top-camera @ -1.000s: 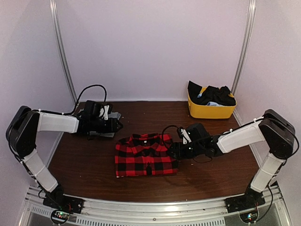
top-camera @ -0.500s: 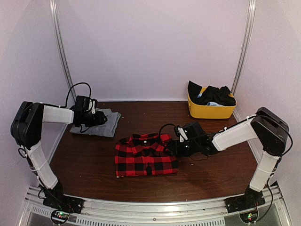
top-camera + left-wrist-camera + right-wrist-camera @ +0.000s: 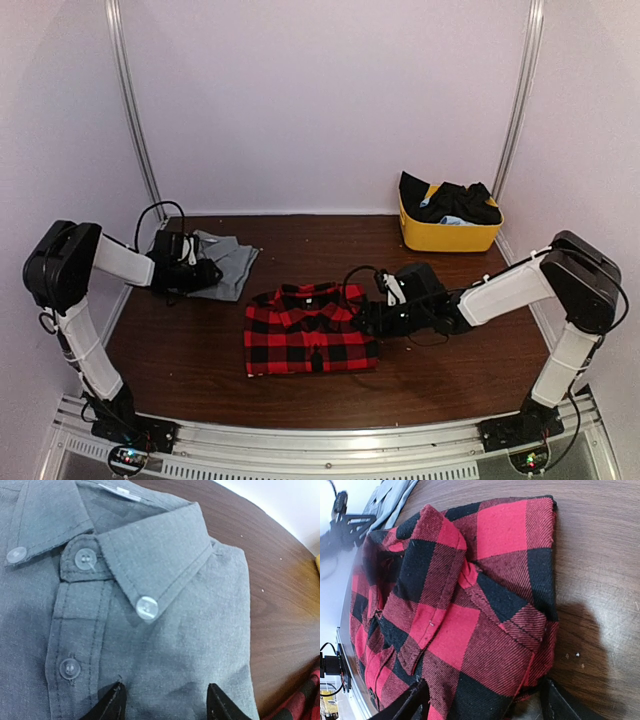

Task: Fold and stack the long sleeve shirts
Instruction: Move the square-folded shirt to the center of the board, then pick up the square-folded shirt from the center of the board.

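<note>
Folded into a rectangle, the red-and-black flannel shirt (image 3: 305, 330) (image 3: 485, 580) lies at the table's centre. My right gripper (image 3: 368, 318) (image 3: 487, 702) is low at its right edge and open, its fingers straddling the folded edge; the cloth lies flat. The grey collared shirt (image 3: 232, 262) (image 3: 165, 605) lies folded at the back left, collar and buttons up. My left gripper (image 3: 210, 273) (image 3: 167, 700) is open over the grey shirt's near-left part, fingertips apart and down on the fabric.
A yellow bin (image 3: 450, 235) holding dark clothes stands at the back right corner. Bare brown table (image 3: 450, 370) shows between the two shirts and in front of the flannel. Side walls stand close to both arms.
My left arm has drawn back toward the left, uncovering most of the grey shirt. The right gripper has stayed at the flannel's right edge.
</note>
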